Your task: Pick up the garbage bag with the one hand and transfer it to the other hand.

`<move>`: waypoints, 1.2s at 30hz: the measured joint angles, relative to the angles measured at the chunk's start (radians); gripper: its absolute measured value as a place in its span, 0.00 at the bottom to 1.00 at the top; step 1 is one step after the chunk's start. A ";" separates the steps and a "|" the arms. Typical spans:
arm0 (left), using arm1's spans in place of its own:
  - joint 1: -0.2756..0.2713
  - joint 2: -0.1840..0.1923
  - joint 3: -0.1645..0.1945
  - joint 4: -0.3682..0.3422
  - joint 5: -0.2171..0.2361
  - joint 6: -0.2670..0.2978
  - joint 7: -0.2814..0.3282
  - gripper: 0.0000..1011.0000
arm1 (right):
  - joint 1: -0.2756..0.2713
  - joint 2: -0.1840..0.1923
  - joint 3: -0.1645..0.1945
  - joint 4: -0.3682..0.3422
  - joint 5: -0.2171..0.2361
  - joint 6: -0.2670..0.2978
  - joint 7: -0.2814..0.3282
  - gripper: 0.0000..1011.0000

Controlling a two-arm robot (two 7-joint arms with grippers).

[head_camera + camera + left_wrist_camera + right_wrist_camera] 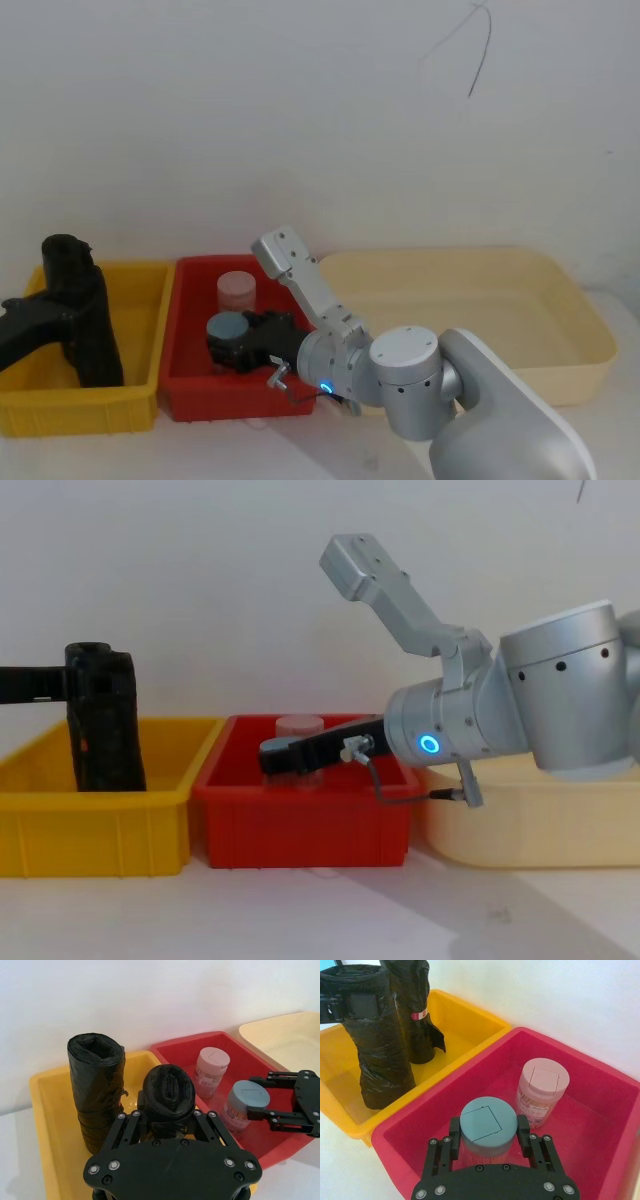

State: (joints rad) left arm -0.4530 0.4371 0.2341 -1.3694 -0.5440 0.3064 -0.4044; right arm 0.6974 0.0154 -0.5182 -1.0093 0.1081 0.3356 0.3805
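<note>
The garbage bag (169, 1091) is a plain black roll standing upright in the yellow bin (140, 290). My left gripper (167, 1105) is shut on its upper part, reaching in from the left (70, 318). The clamp also shows on the garbage bag (380, 1055) in the right wrist view. A second black roll (417, 1020) with a small red mark stands just behind it. My right gripper (487, 1132) hangs low in the red bin (190, 300), closed on the lid of a blue-lidded jar (487, 1125).
A pink-lidded jar (542, 1090) stands in the red bin behind the blue-lidded one. A large cream tray (480, 290) lies to the right of the red bin. The three containers sit side by side against a white wall.
</note>
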 joint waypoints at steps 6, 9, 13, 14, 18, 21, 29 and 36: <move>0.000 0.004 0.000 -0.008 -0.001 -0.001 0.000 0.37 | -0.002 0.001 0.003 -0.005 0.000 -0.004 0.000 0.66; 0.000 0.010 -0.001 -0.022 -0.002 -0.002 0.000 0.37 | -0.005 0.003 0.007 -0.015 0.001 -0.010 0.000 0.66; -0.002 0.021 -0.004 -0.053 -0.005 0.003 -0.001 0.37 | -0.010 0.008 0.017 -0.048 0.012 -0.019 0.004 0.66; -0.004 0.025 -0.005 -0.067 -0.007 0.007 -0.002 0.37 | -0.011 0.009 0.020 -0.054 0.014 -0.020 0.004 0.66; -0.011 0.035 -0.007 -0.098 -0.011 0.017 -0.004 0.37 | -0.012 0.016 0.032 -0.092 0.028 -0.024 0.010 0.66; -0.022 0.042 -0.008 -0.124 -0.015 0.028 -0.007 0.37 | -0.012 0.021 0.042 -0.122 0.038 -0.028 0.013 0.66; -0.089 0.045 0.017 -0.145 -0.018 0.042 -0.033 0.37 | -0.004 0.040 0.069 -0.183 0.046 -0.035 -0.004 0.66; -0.181 0.018 0.064 -0.073 -0.006 0.021 -0.081 0.37 | 0.006 0.060 0.094 -0.210 0.039 -0.038 -0.044 0.66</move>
State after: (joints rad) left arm -0.6340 0.4555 0.2983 -1.4419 -0.5502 0.3278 -0.4849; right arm 0.7034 0.0756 -0.4247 -1.2197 0.1468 0.2976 0.3362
